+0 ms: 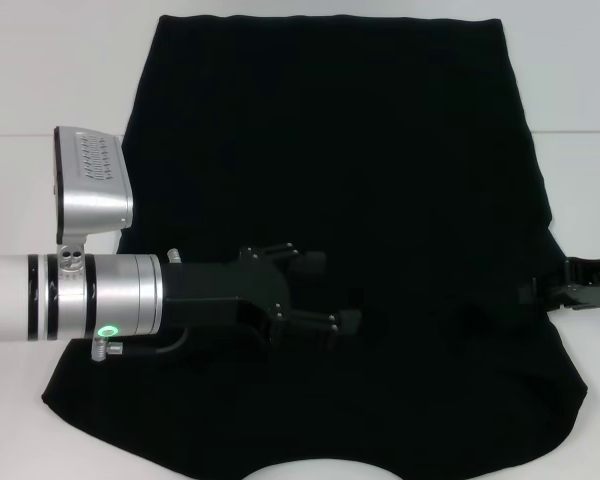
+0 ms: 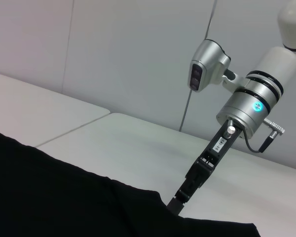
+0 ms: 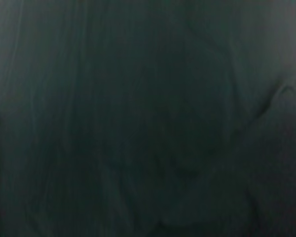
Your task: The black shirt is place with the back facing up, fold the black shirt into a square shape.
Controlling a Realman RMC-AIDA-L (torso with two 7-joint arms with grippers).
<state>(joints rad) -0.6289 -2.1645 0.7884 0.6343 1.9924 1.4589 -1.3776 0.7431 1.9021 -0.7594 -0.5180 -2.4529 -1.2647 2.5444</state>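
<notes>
Black shirt lies flat on the worktop: soft, limp, light.
Left gripper hovers open above it; right gripper at the right hem, state unclear; edges suit pinching.

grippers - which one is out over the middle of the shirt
The left gripper, fingers spread above the black shirt; the right gripper sits at its right edge.
</notes>
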